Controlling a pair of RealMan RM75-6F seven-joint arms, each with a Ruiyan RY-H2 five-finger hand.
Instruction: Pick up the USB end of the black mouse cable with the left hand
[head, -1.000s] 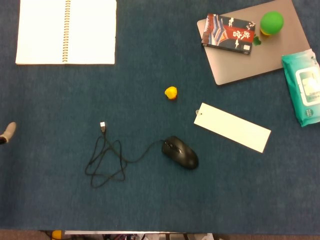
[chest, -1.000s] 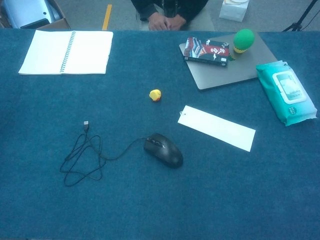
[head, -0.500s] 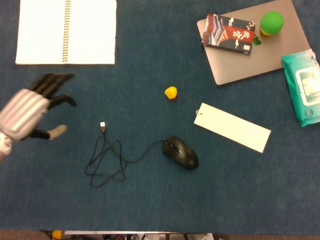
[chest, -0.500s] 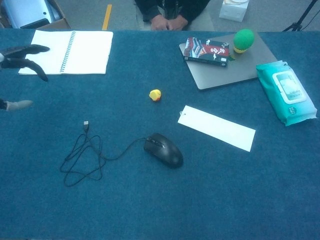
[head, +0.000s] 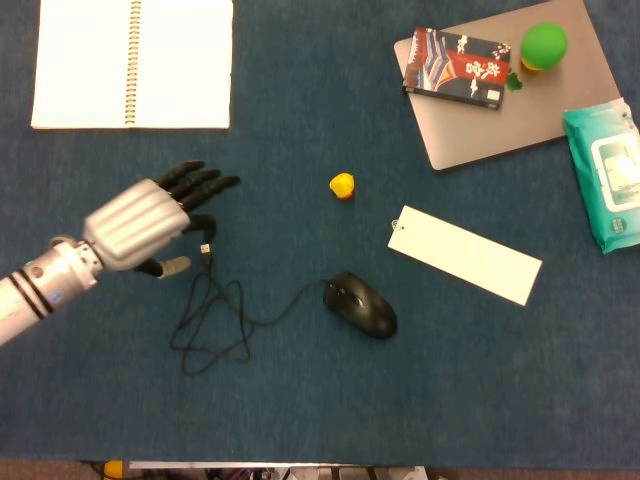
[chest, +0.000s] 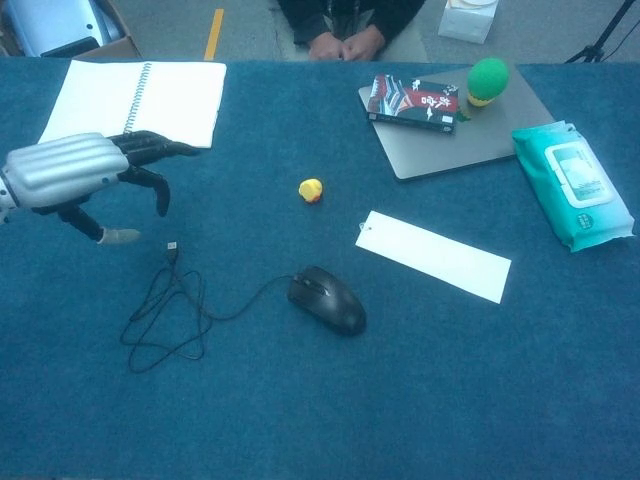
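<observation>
The black mouse (head: 360, 304) (chest: 327, 299) lies near the table's middle, its thin black cable (head: 212, 322) (chest: 165, 320) looping off to the left. The silver USB end (head: 205, 250) (chest: 172, 246) lies flat on the blue cloth at the top of the loops. My left hand (head: 145, 220) (chest: 85, 175) hovers just left of and above the plug, fingers spread and holding nothing. In the head view the plug shows just below one curled finger. The right hand shows in neither view.
An open spiral notebook (head: 132, 63) (chest: 135, 103) lies at the back left. A small yellow toy (head: 342, 185), a white card (head: 464, 253), a grey laptop (head: 580, 90) bearing a box and a green ball, and a wipes pack (head: 607, 175) lie to the right.
My left hand has swept in from the left edge toward the USB plug and now hangs beside it. The cable and mouse have not moved.
</observation>
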